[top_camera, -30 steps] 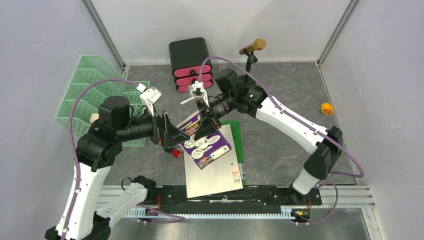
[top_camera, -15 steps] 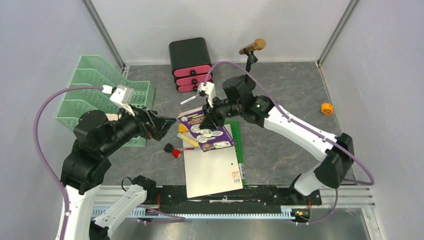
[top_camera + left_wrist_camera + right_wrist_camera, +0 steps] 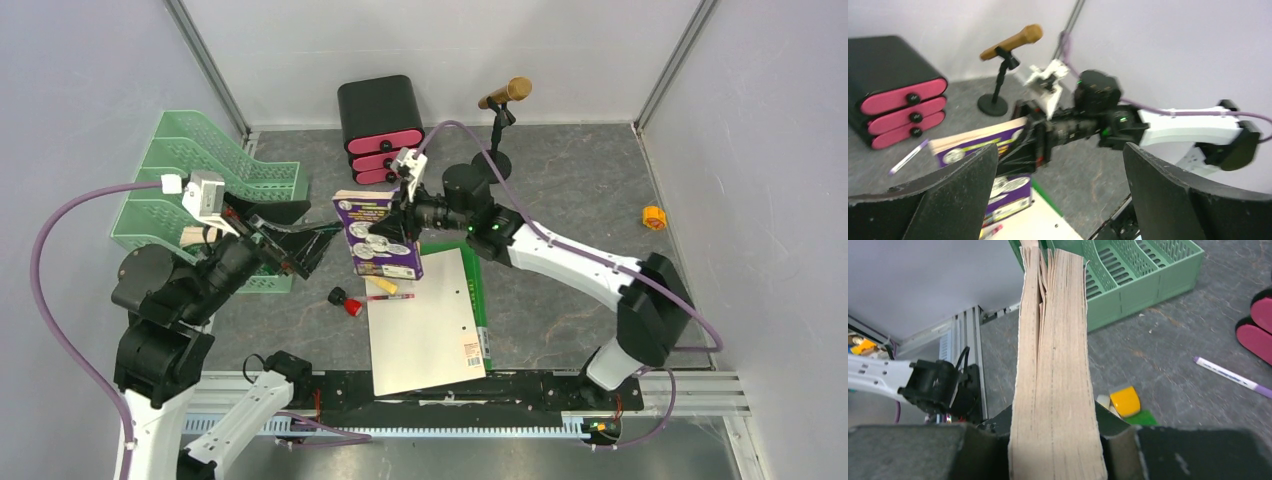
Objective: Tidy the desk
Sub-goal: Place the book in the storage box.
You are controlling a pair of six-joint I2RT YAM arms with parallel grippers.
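The left gripper (image 3: 308, 236) has drawn back, jaws wide, to stand well apart from the purple book (image 3: 378, 238), which the right gripper (image 3: 404, 222) alone now clamps, swung upright on edge beyond its fingers.

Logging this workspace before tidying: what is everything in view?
dark-grey marbled desk: one, under everything
mint-green tiered tray: one, back left
black drawer box with pink fronts: one, back centre
gold microphone on black stand: one, back, right of box
purple book: one, lifted at centre
white sheet: one, near centre
green folder: one, under sheet
red pen: one, on sheet's upper left
white-and-purple pen: one, near drawers
yellow block: one, by red pen
orange object: one, far right
left gripper: open, empty, near tray
right gripper: shut on book
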